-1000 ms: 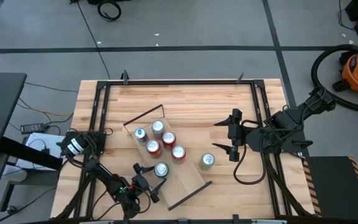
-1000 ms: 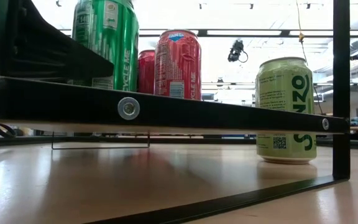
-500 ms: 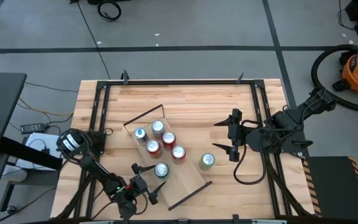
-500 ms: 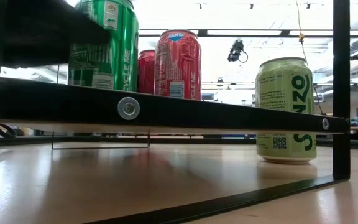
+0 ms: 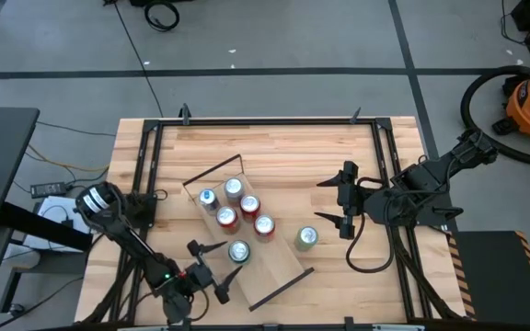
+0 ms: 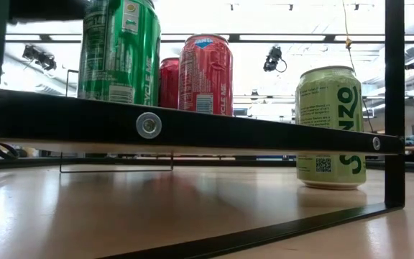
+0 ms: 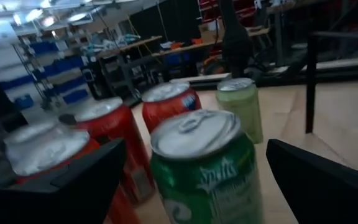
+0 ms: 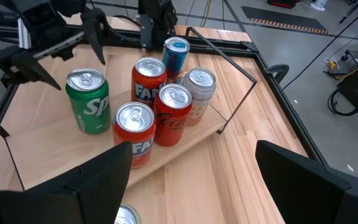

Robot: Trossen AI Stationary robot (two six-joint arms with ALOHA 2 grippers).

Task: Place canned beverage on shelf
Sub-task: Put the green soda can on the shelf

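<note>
The shelf [image 5: 274, 262] is a pale wood plank with black rod frames, lying slantwise on the table. Several cans stand upright on it: a green can [image 5: 238, 251] at its near part, three red ones [image 5: 249, 204], a silver one [image 5: 234, 188] and a blue one [image 5: 208, 198]. A pale green can [image 5: 306, 238] stands on the tabletop beside the shelf's right side. My left gripper [image 5: 210, 269] is open just near-left of the green can [image 7: 204, 168], with a finger off to each side and not touching it. My right gripper [image 5: 326, 199] is open and empty, right of the shelf.
A black metal frame [image 5: 265, 120] runs around the tabletop. In the low view the shelf's dark front edge [image 6: 192, 129] crosses in front of the cans, with a black upright [image 6: 394, 108] at the right. Bare wood lies at the table's far part [image 5: 293, 152].
My left gripper has risen beside the green can, its fingers leaving the low view. The green can stays upright on the shelf.
</note>
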